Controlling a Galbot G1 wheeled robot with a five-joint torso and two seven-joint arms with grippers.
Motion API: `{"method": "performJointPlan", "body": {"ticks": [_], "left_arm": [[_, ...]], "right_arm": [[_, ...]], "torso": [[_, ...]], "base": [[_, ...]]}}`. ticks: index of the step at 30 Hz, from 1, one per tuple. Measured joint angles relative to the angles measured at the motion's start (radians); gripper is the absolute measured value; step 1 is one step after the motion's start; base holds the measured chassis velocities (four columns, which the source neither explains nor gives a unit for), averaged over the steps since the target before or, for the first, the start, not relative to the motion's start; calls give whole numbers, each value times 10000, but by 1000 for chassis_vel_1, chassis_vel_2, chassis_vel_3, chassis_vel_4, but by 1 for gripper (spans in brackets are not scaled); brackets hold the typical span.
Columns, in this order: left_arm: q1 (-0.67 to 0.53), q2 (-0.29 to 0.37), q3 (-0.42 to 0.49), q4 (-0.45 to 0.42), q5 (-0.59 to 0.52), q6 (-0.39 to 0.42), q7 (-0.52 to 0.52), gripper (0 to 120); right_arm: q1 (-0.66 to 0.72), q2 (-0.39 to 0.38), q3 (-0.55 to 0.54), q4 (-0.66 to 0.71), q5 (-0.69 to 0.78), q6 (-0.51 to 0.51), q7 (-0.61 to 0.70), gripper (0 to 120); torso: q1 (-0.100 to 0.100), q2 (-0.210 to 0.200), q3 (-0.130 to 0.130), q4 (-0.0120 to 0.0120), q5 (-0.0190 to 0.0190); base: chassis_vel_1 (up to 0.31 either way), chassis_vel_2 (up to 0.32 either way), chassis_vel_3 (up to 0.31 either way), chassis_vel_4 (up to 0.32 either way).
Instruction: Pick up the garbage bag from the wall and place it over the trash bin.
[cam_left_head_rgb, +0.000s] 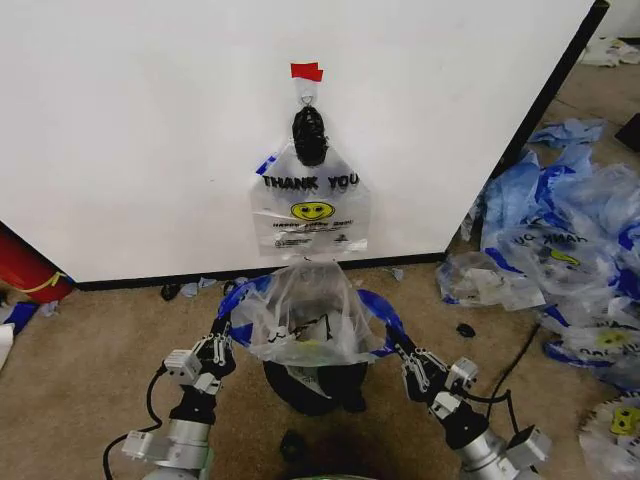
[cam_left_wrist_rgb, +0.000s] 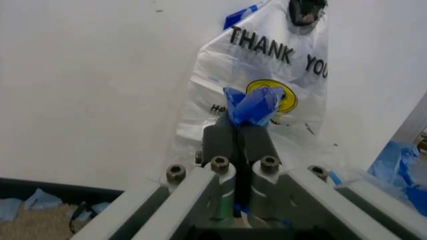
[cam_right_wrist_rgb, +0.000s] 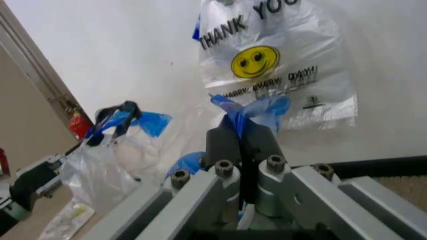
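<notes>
Left tool (cam_left_head_rgb: 222, 338) & right tool (cam_left_head_rgb: 399, 350), each clamped on a blue handle, hold garbage bag (cam_left_head_rgb: 305, 320) stretched open above trash bin (cam_left_head_rgb: 312, 385), near wall (cam_left_head_rgb: 150, 130).

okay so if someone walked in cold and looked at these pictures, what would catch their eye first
A see-through bag is stretched open over the black bin, the left gripper and right gripper each clamped on a blue handle. Behind, a smiley THANK YOU bag hangs on the white wall under red tape.
</notes>
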Motion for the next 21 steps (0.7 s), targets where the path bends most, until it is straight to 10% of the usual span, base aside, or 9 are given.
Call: {"method": "performJointPlan", "body": {"ticks": [21], "left_arm": [[612,-126,152,-211,297,-347,142,0]], "right_arm": [[-845,243,326,-292,-518,301,-177,0]], "torso": [[0,1,0,0,-1]], "base": [[0,0,0,0]]}}
